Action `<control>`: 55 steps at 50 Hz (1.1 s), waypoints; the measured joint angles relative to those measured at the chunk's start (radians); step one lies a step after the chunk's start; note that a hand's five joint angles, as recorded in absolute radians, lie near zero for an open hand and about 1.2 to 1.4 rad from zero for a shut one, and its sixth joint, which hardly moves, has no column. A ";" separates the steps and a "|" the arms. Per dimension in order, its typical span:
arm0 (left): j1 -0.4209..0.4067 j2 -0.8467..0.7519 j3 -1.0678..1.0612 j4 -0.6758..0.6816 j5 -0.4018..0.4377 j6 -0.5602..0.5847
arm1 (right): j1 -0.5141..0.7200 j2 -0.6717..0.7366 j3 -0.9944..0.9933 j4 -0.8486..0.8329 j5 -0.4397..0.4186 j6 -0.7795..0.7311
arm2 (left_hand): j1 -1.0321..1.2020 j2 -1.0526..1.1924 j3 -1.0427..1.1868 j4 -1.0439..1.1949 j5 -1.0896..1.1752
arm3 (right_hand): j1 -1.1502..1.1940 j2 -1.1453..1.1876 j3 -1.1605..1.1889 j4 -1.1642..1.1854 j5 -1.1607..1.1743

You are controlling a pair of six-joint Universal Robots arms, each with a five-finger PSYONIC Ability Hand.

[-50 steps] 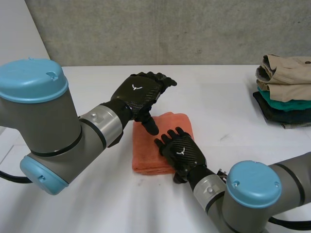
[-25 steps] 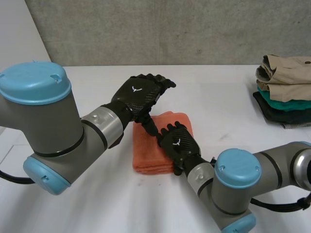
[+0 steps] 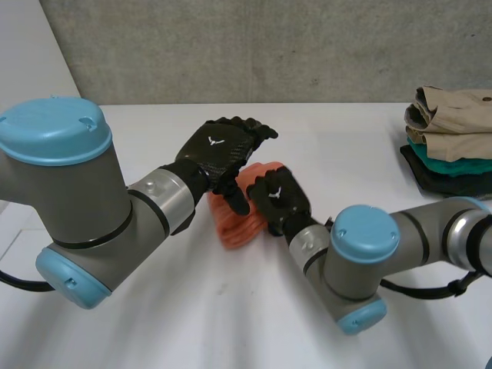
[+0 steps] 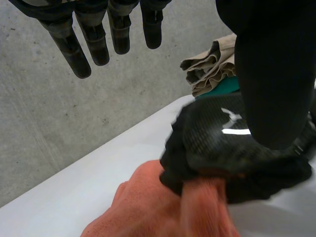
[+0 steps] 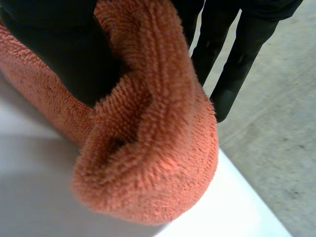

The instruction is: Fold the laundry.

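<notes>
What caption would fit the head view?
A robot's right hand clutches a bunched orange terry towel at a white table.

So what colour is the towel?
The towel is plain orange, clearest in the right wrist view.

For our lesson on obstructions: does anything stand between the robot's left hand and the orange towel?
Yes, partly. The right hand, shut on a fold of the orange towel, sits under the open left hand. The part of the towel beside it is uncovered.
</notes>
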 measured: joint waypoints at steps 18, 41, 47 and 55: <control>-0.011 0.048 0.006 -0.001 0.004 -0.004 | -0.259 -0.129 -0.052 0.134 -0.122 0.003 | 0.000 0.000 0.000 0.000 0.000 | 0.000 0.000 0.000 0.010 0.000; -0.078 0.065 0.049 0.000 0.006 -0.040 | -0.709 -0.089 -0.595 -0.094 -0.202 0.568 | 0.000 0.000 0.000 0.000 0.000 | 0.000 0.000 0.011 0.014 0.000; -0.101 0.069 0.027 -0.001 0.008 -0.040 | -0.845 0.016 -0.583 -0.098 -0.308 0.580 | 0.000 0.000 0.000 0.000 0.000 | 0.000 0.005 0.027 0.014 0.000; -0.135 0.076 -0.002 0.008 0.014 -0.038 | -0.956 0.137 -0.491 -0.097 -0.539 0.571 | 0.000 -0.008 -0.010 -0.012 -0.002 | 0.000 0.010 0.032 0.015 0.025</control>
